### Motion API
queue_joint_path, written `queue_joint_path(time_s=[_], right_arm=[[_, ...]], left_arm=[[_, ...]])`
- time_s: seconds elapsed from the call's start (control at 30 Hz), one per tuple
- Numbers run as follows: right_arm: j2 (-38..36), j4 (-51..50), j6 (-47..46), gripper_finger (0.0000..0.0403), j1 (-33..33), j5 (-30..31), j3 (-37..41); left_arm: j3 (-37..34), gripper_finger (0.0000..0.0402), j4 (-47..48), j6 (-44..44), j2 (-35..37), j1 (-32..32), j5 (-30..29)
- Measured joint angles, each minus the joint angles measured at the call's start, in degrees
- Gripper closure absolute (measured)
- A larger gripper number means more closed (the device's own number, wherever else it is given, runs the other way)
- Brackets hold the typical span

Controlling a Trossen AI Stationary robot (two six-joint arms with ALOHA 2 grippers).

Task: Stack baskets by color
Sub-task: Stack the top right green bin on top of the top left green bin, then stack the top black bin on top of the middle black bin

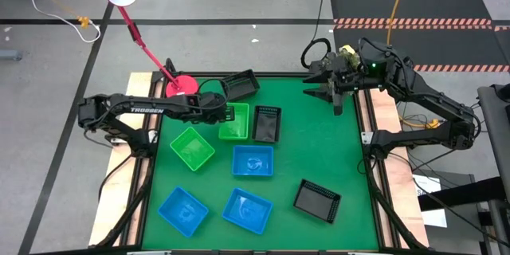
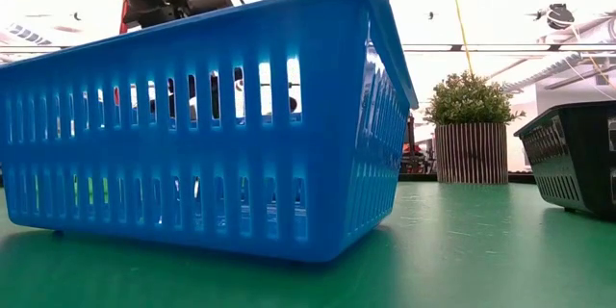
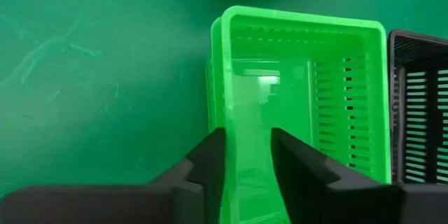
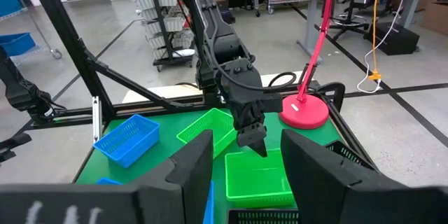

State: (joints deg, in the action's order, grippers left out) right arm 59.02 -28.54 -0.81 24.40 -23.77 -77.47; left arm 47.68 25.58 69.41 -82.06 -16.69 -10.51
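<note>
The left gripper [image 1: 225,114] hangs over the far left part of the green desk [image 1: 319,151], right at the left long wall of a green basket [image 1: 234,121] that sits nested in a second green basket whose rim shows just outside it. In the left wrist view its two dark fingers [image 3: 210,155] stand slightly apart, one on either side of that basket's wall, and whether they press on the plastic I cannot tell. The third green basket [image 1: 192,147] lies alone, tilted on the desk, just in front of and to the left of the stack. A black basket [image 1: 267,123] stands just beside the green stack on its right, touching or nearly so; another black basket [image 1: 240,86] lies at the desk's far edge next to the pink lamp base [image 1: 182,86], and the third black basket [image 1: 317,201] rests well apart toward the near right. The three blue baskets are all single: one blue basket [image 1: 253,160] in the middle of the desk, a second [image 1: 248,209] nearer the front, and a third [image 1: 183,210] at the near left corner. The right gripper [image 1: 328,88] waits above the far right corner of the desk, its fingers [image 4: 190,165] spread with nothing between them. In the low view, a potted plant [image 2: 471,127] stands at the far edge of the desk.
</note>
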Motion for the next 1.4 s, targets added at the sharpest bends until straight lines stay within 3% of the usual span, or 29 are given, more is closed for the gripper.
queue_joint_path(time_s=[0.27, 0.6, 0.7, 0.83, 1.2, 1.4], right_arm=[[0.0, -0.9, -6.5, 0.0242, 0.0, 0.0, 0.6], [0.0, -0.6, -26.6, 0.0242, -0.1, 3.3, 2.7], [0.0, 0.6, -33.5, 0.0242, -0.3, 8.7, 2.8], [0.9, 5.6, -37.0, 0.0242, -2.0, 11.5, 2.2], [14.1, 4.8, -37.6, 0.0242, -4.5, 17.6, -11.8], [27.2, -7.2, -35.0, 0.0242, 0.1, 19.0, -23.8]], left_arm=[[0.0, 0.0248, -0.2, -0.3, 0.4, 0.0, 3.0], [0.2, 0.0247, 1.4, -6.1, 7.6, 0.1, 3.4], [0.2, 0.0247, 1.7, -8.7, 10.6, 0.1, 3.0], [0.2, 0.0247, 2.6, -13.2, 14.0, 0.1, 2.9], [0.2, 0.0247, 5.5, -13.8, 20.7, 2.0, 2.9], [0.2, 0.0247, 6.8, -14.7, 23.2, 2.0, 2.9]])
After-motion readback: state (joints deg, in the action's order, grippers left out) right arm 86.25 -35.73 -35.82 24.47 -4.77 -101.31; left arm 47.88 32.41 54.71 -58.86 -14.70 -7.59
